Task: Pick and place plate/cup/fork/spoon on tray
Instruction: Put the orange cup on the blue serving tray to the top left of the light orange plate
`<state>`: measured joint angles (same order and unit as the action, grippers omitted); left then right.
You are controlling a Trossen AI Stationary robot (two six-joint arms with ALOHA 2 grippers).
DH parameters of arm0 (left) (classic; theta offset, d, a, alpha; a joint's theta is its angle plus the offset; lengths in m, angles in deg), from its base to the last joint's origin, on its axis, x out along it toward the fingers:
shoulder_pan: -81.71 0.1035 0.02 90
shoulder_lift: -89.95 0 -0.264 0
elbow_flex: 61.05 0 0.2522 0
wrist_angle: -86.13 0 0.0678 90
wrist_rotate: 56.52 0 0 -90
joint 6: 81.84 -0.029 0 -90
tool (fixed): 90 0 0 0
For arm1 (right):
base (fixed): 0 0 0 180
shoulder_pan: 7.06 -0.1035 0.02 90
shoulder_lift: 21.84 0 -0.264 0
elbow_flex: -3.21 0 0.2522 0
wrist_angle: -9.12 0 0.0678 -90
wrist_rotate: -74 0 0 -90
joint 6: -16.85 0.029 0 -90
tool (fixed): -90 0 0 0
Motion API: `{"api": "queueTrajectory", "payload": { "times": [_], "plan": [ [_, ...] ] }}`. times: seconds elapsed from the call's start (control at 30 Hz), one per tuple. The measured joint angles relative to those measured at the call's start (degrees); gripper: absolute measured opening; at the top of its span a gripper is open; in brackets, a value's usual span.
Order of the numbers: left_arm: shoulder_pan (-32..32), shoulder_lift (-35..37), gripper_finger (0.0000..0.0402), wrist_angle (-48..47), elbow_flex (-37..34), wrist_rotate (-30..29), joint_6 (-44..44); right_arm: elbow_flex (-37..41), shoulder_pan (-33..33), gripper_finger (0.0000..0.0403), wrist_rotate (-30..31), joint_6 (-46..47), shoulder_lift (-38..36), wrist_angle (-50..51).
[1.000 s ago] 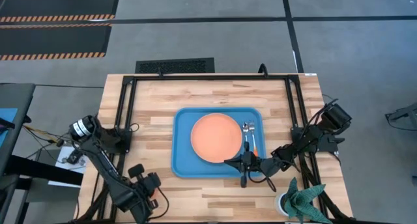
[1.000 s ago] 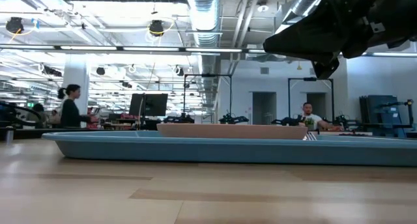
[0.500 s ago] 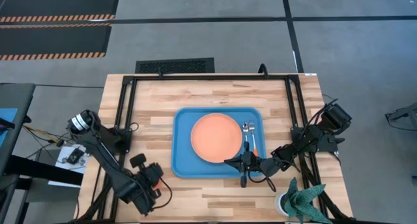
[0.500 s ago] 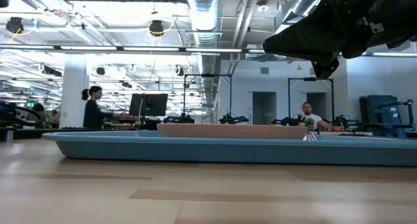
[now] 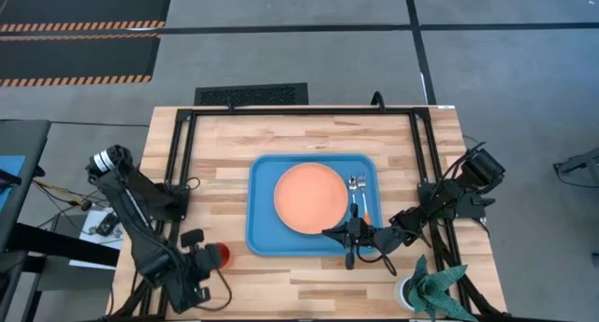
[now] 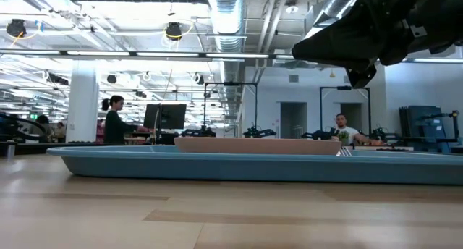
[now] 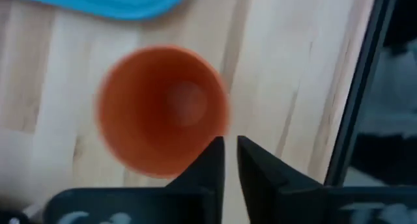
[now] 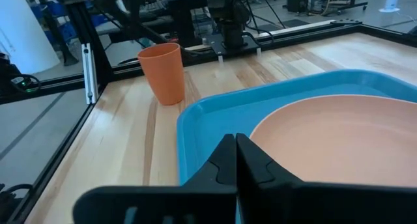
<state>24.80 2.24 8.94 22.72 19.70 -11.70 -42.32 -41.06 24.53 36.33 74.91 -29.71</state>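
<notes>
The orange cup (image 5: pixel 214 256) stands upright on its base on the wood, left of the blue tray (image 5: pixel 261 172); it also shows in the left wrist view (image 7: pixel 163 110) and the right wrist view (image 8: pixel 163 73). My left gripper (image 7: pixel 230 149) hangs just beside the cup's rim with a narrow gap between its fingers, touching nothing. The salmon plate (image 5: pixel 309 198) lies in the tray. The fork and the spoon (image 5: pixel 357 186) lie to its right. My right gripper (image 5: pixel 328 232) is shut and empty over the tray's near right part.
A black rail frame (image 5: pixel 182 153) borders the table on the left, far and right sides. A potted plant (image 5: pixel 430 289) stands at the near right corner. Bare wood lies left of the tray and along the near edge. People move in the room behind.
My left gripper has risen. This has uncovered the cup, which stands on the wood left of the tray.
</notes>
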Motion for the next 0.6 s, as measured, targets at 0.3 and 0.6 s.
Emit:
{"api": "queueTrajectory", "payload": {
  "times": [0.3,0.6],
  "plan": [
    [-0.9,-3.7,0.0136,0.4,0.0,-1.8,-4.0,0.0,0.0,0.0007,0.0,0.0,0.0,0.1],
    [0.1,-4.2,0.0182,-0.3,0.0,-3.5,-6.0,0.0,0.4,0.0007,0.0,0.1,0.0,0.7]
  ]
}}
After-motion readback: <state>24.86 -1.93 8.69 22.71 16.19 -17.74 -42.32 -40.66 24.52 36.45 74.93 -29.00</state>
